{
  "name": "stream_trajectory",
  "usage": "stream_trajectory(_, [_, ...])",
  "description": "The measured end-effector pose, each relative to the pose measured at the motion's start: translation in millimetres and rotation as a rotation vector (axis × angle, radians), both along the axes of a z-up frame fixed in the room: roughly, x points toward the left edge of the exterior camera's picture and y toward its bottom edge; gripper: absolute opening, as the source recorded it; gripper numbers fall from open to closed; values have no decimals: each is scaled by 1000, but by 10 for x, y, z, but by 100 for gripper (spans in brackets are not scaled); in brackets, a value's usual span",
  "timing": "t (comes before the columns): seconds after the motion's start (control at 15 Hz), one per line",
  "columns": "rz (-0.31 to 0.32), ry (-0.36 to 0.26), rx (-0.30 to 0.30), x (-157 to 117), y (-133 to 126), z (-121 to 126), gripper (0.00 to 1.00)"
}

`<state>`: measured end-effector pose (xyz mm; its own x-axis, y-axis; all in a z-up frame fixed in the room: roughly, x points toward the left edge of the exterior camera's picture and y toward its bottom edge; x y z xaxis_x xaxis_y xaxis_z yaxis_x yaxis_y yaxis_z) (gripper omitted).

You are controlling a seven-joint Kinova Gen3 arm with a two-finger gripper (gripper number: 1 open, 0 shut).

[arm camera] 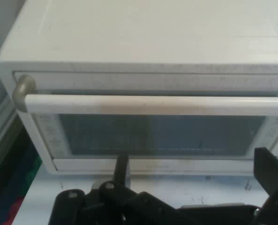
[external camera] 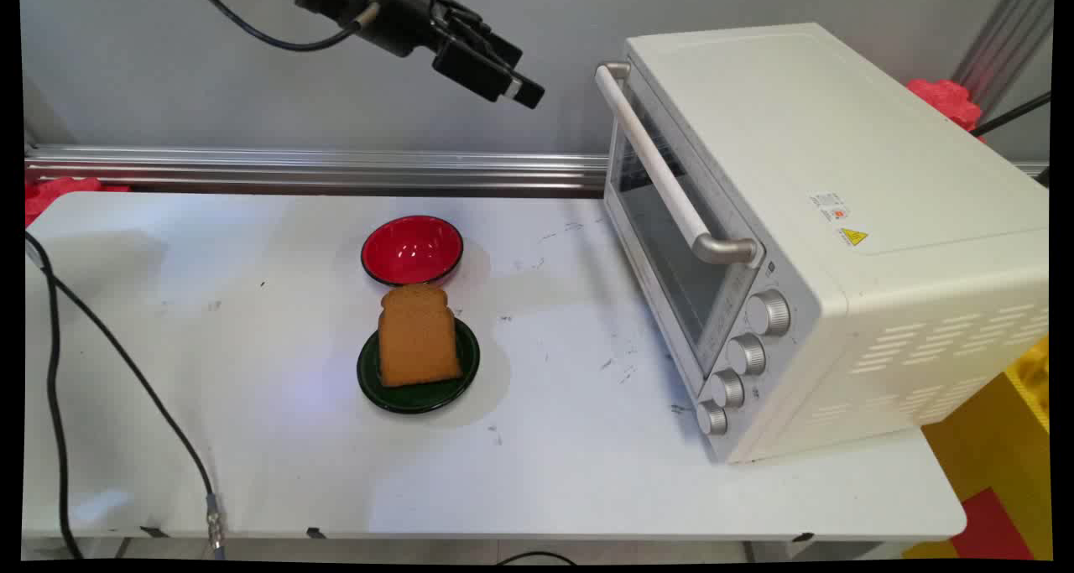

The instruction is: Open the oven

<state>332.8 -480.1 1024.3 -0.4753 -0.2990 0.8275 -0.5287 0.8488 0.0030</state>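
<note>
My black gripper (external camera: 508, 82) hangs high over the table's back edge, pointing right at the white toaster oven (external camera: 831, 221). It is open and holds nothing; it is apart from the oven's handle (external camera: 663, 170). In the hand view the gripper (arm camera: 195, 176) faces the oven (arm camera: 148, 37) head-on, with its shut glass door (arm camera: 153, 136) and the long white handle (arm camera: 153, 105) running across the picture. One finger (arm camera: 121, 169) rises at the left and the other (arm camera: 270, 171) at the right.
A slice of brown bread (external camera: 417, 335) lies on a dark green plate (external camera: 418, 395) mid-table. Just behind it sits an empty red bowl (external camera: 412, 250). A black cable (external camera: 109, 346) trails over the table's left side. Four knobs (external camera: 745, 355) line the oven's front.
</note>
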Motion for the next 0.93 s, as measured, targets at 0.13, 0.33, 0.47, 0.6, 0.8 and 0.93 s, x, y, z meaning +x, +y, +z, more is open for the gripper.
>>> stream_trajectory(0.13, [-12,1,-2,-36,-31,-4,0])
stream_trajectory(0.33, [-25,-1,-1,-69,-70,-16,0])
stream_trajectory(0.47, [-28,-3,2,-78,-88,-24,0])
stream_trajectory(0.6, [-30,-5,4,-84,-111,-32,0])
stream_trajectory(0.8, [-28,-5,5,-99,-151,-44,0])
stream_trajectory(0.93, [-27,-3,6,-126,-188,-58,0])
